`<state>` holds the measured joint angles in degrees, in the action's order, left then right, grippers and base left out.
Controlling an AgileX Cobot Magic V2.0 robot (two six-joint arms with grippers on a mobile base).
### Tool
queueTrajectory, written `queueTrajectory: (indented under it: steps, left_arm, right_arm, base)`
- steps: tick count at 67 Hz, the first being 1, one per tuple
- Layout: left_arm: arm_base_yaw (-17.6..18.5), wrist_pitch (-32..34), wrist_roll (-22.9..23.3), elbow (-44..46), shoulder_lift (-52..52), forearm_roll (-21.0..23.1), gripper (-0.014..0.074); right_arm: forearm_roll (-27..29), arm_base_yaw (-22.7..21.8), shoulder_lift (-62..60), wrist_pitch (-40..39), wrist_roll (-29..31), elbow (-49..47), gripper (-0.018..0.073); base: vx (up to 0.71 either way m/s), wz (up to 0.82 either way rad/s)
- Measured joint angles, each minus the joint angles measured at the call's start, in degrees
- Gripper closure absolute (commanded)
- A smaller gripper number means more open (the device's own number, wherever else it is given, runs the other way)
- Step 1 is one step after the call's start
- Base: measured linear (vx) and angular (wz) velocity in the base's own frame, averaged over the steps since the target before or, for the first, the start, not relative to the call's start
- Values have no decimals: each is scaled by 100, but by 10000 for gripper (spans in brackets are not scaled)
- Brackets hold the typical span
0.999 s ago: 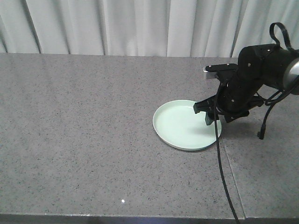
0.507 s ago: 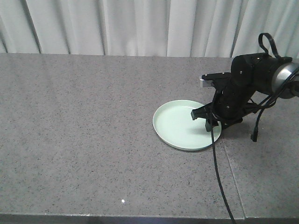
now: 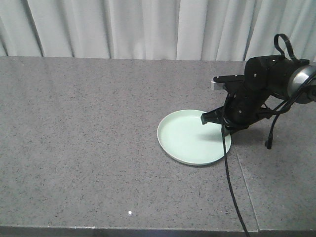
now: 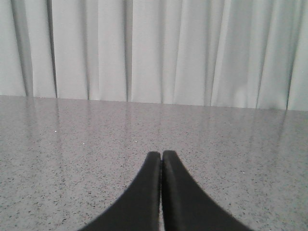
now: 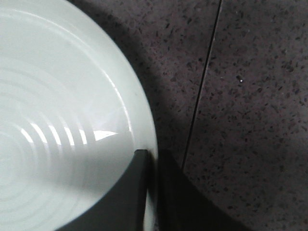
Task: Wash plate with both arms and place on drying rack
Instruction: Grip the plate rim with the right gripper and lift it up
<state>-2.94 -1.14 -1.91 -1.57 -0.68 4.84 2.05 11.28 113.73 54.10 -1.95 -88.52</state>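
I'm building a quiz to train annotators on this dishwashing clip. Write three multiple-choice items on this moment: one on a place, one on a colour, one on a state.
1. Where on the round, pale mint-green plate is the black right gripper?
A. over its centre
B. at its rim
C. clear of it

2. What colour is the speckled stone countertop?
A. grey
B. white
C. brown

3. How is the black left gripper?
A. wide open
B. shut on a plate
C. shut, empty

Answers:
1 B: the right wrist view shows one finger on each side of the rim.
2 A: it looks grey in every view.
3 C: its fingers meet with nothing between them.
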Motion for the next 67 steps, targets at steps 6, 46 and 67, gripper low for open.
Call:
queueTrajectory:
  steps: [6,46,67]
  left_arm:
    - [0,0,0,0,0,0,603]
    - [0,0,0,0,0,0,603]
    - [0,0,0,0,0,0,603]
  right_arm:
    - [92,0,-68,83,0,0,566]
    - [2264,11,-1862,89,1366,1376,562]
    - [3135,11,-2917,-220,2179,2793,562]
  base:
    - [0,0]
    - [0,0]
    - [0,0]
